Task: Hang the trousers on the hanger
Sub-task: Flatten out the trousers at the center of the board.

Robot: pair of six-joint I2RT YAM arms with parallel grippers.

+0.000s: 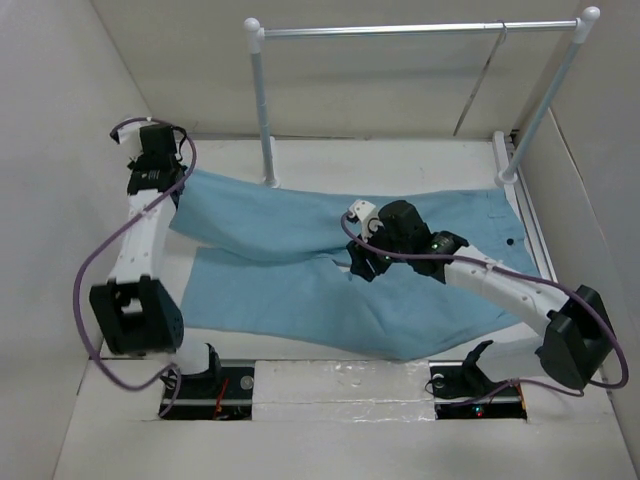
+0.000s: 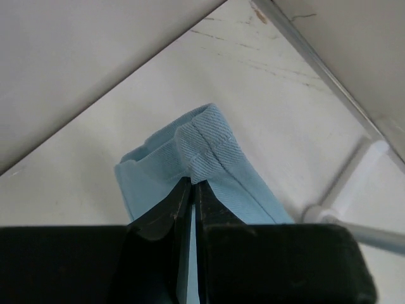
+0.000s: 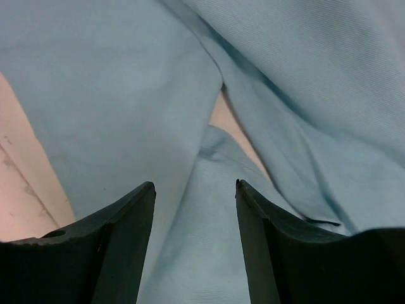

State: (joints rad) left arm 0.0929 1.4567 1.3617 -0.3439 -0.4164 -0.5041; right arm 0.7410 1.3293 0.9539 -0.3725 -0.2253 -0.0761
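Observation:
The light blue trousers [image 1: 290, 235] lie spread flat across the table, waist at the right and the two legs running left. My left gripper [image 1: 170, 192] is at the far left end of the upper leg. In the left wrist view its fingers [image 2: 193, 182] are shut on the folded hem of the trousers [image 2: 215, 145]. My right gripper [image 1: 362, 265] hovers open over the crotch, where the legs split. In the right wrist view its jaws [image 3: 195, 185] stand apart above the trousers [image 3: 126, 95] with nothing between them. The thin wire hanger [image 1: 480, 85] hangs from the rack bar at the back right.
A white-posted rack with a silver bar [image 1: 410, 30] stands at the back, its posts at the left [image 1: 262, 110] and right [image 1: 545, 105]. One rack foot [image 2: 316, 212] lies close to the gripped hem. White walls enclose the table on the left, back and right.

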